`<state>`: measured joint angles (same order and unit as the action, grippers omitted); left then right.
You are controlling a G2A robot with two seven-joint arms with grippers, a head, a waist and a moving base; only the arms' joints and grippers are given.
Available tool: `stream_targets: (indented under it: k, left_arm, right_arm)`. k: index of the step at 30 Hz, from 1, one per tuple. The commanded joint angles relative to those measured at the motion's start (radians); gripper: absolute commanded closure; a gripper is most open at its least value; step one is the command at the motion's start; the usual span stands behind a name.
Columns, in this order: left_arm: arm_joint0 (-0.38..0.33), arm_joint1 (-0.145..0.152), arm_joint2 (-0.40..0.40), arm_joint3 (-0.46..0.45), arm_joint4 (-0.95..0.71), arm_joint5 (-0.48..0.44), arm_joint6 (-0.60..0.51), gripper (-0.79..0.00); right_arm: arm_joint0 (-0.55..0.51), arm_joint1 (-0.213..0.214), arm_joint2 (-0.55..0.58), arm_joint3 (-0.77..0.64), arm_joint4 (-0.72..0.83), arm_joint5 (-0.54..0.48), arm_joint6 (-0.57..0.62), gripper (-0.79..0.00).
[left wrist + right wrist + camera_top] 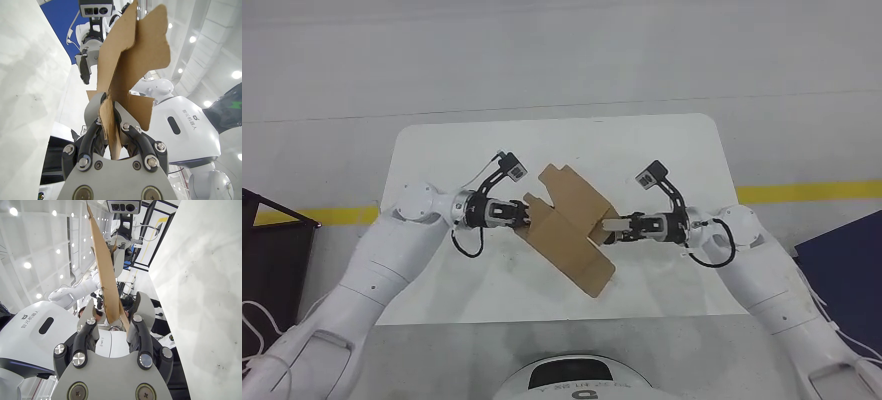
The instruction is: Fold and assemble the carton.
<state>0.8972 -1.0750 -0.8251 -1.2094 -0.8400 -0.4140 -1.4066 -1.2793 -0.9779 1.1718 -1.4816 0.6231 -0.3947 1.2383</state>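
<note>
Clenched tight, the left hand (525, 213) grips the carton (567, 228). In the left wrist view its two grey fingers (128, 117) press together on a creased, ragged flap of the brown cardboard. The flap runs down between the black linkages toward the palm.

The right hand (606, 232) is released. In the right wrist view its fingers (143, 306) stand spread, and a thin edge of the carton (105, 281) passes through the gap between them. That edge lies close against one finger and apart from the other; whether it touches the near one I cannot tell.

The carton is a flattened piece of corrugated board, not yet formed into a box. In the top view it hangs over the middle of the white desk (662, 160), stretched between the two hands. Its long side runs on a slant from the far left toward the near right.

The left hand (108, 103) has the carton by its left edge, and the right hand (115, 300) sits at its right edge. Notched flaps stick out at the far end. In the left wrist view the carton (122, 72) shows panels fanning apart along a fold, with the desk (28, 75) beside them.

Beyond the desk, a yellow line (807, 190) crosses the grey floor.
</note>
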Motion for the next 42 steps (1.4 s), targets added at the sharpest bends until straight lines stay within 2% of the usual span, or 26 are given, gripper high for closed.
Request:
stream_targets:
  k: [1,4,9,14,16,19,23,30,42]
  left_arm:
    - [0.004,-0.006,-0.007,0.019,-0.044,0.000,0.000,0.000]
    - [0.003,-0.018,-0.021,0.058,-0.100,0.006,-0.005,0.000]
    - [-0.013,-0.034,-0.040,0.151,-0.065,-0.041,0.041,0.000]
    - [-0.035,-0.052,-0.030,0.218,0.001,-0.111,0.111,0.000]
    - [-0.040,-0.060,-0.022,0.229,0.014,-0.121,0.121,0.000]
    - [-0.045,-0.068,-0.013,0.234,0.020,-0.124,0.124,0.000]
    - [-0.046,-0.074,-0.012,0.232,0.024,-0.123,0.124,0.000]
    - [-0.040,-0.075,-0.024,0.214,0.032,-0.115,0.115,0.000]
    - [-0.043,-0.084,-0.027,0.205,0.045,-0.104,0.104,0.000]
  right_arm:
    - [-0.005,0.000,0.007,-0.002,0.000,0.001,-0.014,-0.785]
    - [-0.015,0.001,0.024,-0.002,-0.004,-0.005,-0.058,-0.785]
    - [-0.070,0.005,0.113,-0.023,-0.001,-0.052,-0.263,-0.785]
    - [-0.165,0.007,0.201,-0.138,-0.027,-0.105,-0.477,-0.785]
    - [-0.200,0.006,0.212,-0.209,-0.056,-0.111,-0.517,-0.785]
    - [-0.228,0.005,0.206,-0.289,-0.145,-0.090,-0.560,-0.785]
    - [-0.204,-0.003,0.155,-0.315,-0.289,-0.001,-0.627,-0.785]
    - [-0.141,-0.023,0.078,-0.273,-0.304,0.022,-0.657,-0.785]
    - [-0.101,-0.038,0.045,-0.232,-0.302,0.019,-0.653,-0.785]
